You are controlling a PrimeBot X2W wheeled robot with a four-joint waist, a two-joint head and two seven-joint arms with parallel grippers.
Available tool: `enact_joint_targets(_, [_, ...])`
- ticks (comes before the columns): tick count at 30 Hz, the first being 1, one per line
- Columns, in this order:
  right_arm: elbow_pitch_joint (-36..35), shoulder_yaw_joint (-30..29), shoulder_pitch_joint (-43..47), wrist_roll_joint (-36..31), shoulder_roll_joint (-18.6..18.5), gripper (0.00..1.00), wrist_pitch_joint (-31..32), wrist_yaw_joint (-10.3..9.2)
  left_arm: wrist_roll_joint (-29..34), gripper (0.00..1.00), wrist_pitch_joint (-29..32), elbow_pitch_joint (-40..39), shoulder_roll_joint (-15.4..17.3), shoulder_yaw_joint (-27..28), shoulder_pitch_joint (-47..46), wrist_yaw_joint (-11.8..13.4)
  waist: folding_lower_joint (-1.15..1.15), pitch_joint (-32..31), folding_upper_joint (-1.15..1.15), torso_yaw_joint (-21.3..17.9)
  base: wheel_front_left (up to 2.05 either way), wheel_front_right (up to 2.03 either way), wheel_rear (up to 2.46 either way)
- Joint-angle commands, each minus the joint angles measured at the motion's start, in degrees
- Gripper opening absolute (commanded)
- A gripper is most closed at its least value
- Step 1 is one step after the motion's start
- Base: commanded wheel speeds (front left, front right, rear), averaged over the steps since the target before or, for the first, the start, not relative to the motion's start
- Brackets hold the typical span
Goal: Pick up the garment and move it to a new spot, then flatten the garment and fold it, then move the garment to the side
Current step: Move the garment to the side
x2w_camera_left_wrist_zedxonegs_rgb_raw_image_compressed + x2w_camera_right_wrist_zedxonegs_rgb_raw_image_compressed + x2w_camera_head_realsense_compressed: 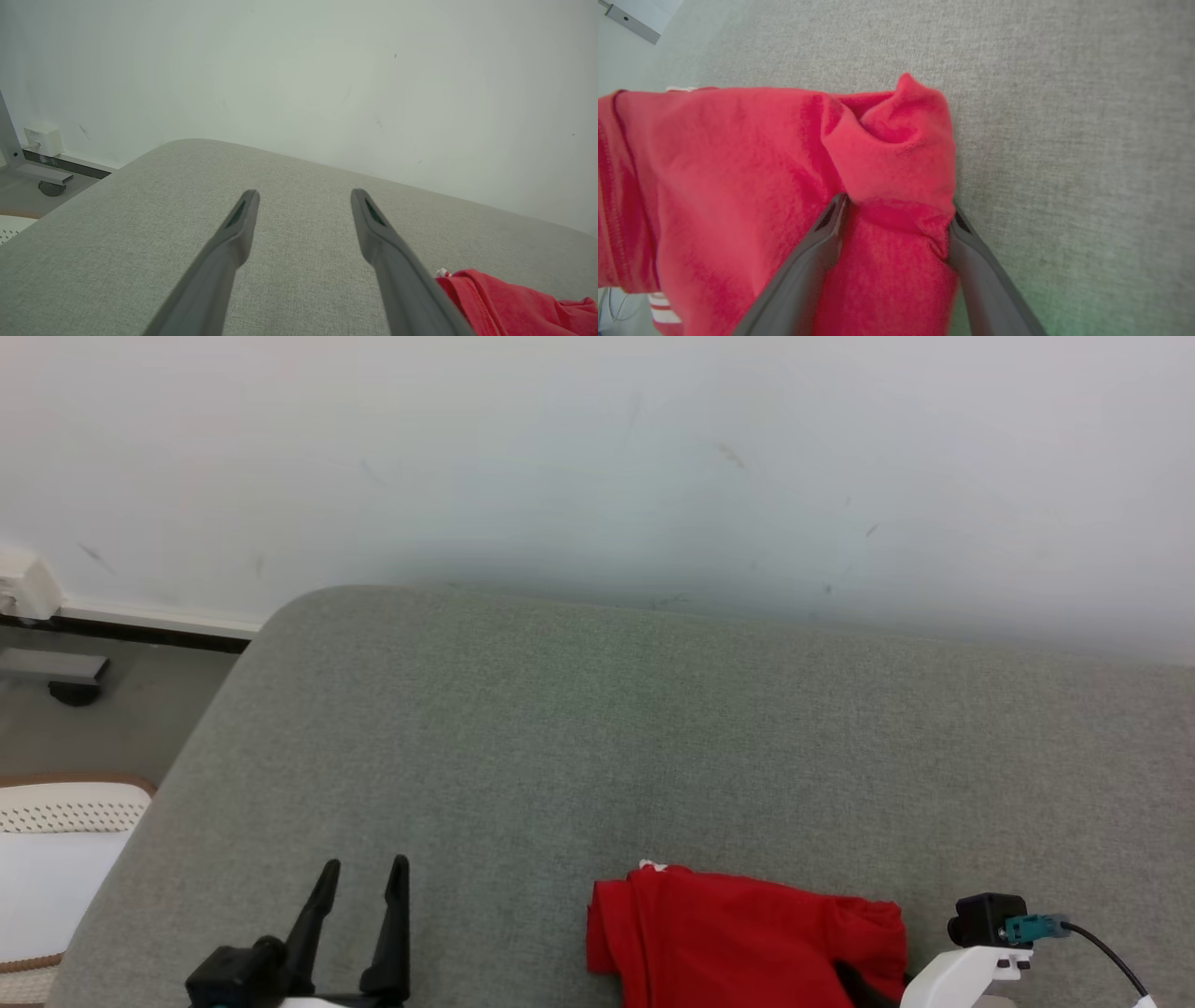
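The garment (738, 933) is a red, folded piece of clothing with white trim, lying near the front edge of a grey upholstered surface (560, 728). My right gripper (897, 204) is open, its two fingers straddling a bunched fold at the garment's (738, 177) right end, cloth touching both fingers. In the head view the right arm's white wrist (971, 961) shows at the garment's right edge. My left gripper (364, 865) is open with nothing in it, hovering over bare fabric to the left of the garment (504, 303). The left wrist view also shows the left gripper (304, 192) wide apart.
A white wall (597, 457) rises just behind the grey surface. Past its rounded left edge is floor with a grey caster foot (70, 677), a wall socket (42, 140) and a white perforated object (56, 821).
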Motion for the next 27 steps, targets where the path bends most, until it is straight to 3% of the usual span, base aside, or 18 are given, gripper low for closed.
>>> enact_joint_targets(1, [2.2, 0.8, 2.5, 0.6, 1.0, 0.88, 2.1, -0.02, 0.4, 1.00, -0.1, 0.1, 0.2, 0.1, -0.5, -0.1, 0.00, 0.1, 0.00, 0.1, 0.00, 0.00, 0.00])
enact_joint_targets(2, [2.1, 0.6, 2.4, 0.6, 1.0, 0.44, 2.3, -0.02, 0.4, 1.00, -0.1, 0.2, 0.2, 0.0, -0.5, -0.1, 0.00, 0.1, 0.00, 0.1, 0.00, 0.00, 0.00])
enact_joint_targets(3, [1.9, 0.7, 2.3, 0.6, 1.0, 0.30, 2.5, -0.02, 0.3, 1.00, -0.1, 0.2, 0.2, 0.0, -0.5, -0.1, 0.00, 0.1, 0.00, 0.1, 0.00, 0.00, 0.00])
enact_joint_targets(4, [1.4, 0.6, 2.1, 0.4, 0.8, 0.00, 2.0, -0.02, 0.2, 1.00, -0.1, 0.2, 0.2, 0.0, -0.4, -0.1, 0.00, 0.1, 0.00, 0.0, 0.00, 0.00, 0.00])
enact_joint_targets(15, [-4.5, 0.2, -2.0, -1.3, -2.8, 0.00, -2.3, -0.02, -0.8, 1.00, -0.1, -0.7, 0.2, -1.1, -1.0, -0.1, 0.00, 0.1, 0.00, -4.2, 0.00, 0.00, 0.00])
enact_joint_targets(27, [-8.0, -0.8, -6.0, -3.1, -5.6, 0.00, -4.1, -0.01, -3.0, 1.00, 0.0, -1.9, 0.2, -6.1, -3.4, 0.7, 0.00, 1.0, 0.00, -14.5, 0.00, 0.00, 0.00])
